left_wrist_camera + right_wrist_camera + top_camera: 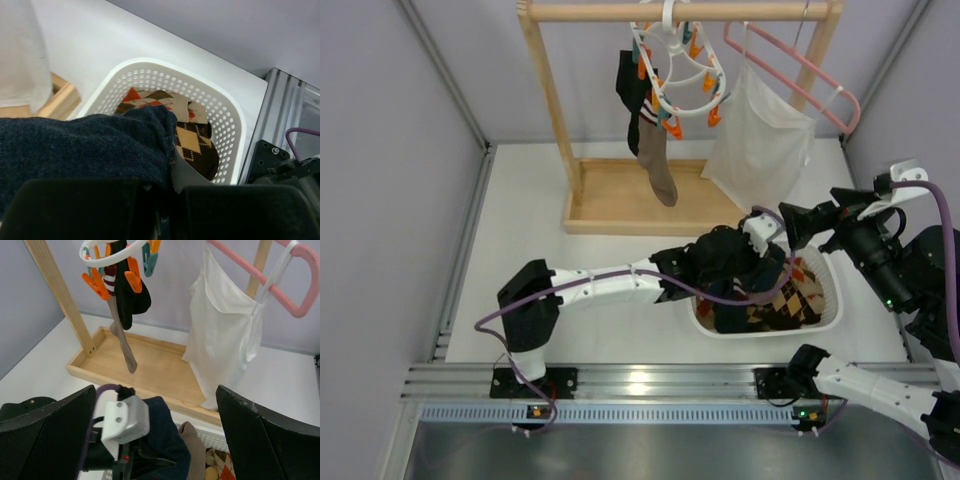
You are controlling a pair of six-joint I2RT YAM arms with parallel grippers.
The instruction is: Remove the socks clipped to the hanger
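Sideways, left arm (610, 283) stretches, fingers (75, 207) pinching navy sock (85, 145)

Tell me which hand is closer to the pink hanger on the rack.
Right. The right hand is open, in front of and below the pink hanger; the left hand is farther left, over the white basket, gripping a navy sock.

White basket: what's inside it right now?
Argyle socks in tan, brown and orange lie in the white basket. The left gripper, shut on a dark navy sock, holds it over part of the basket; whatever lies beneath is covered.
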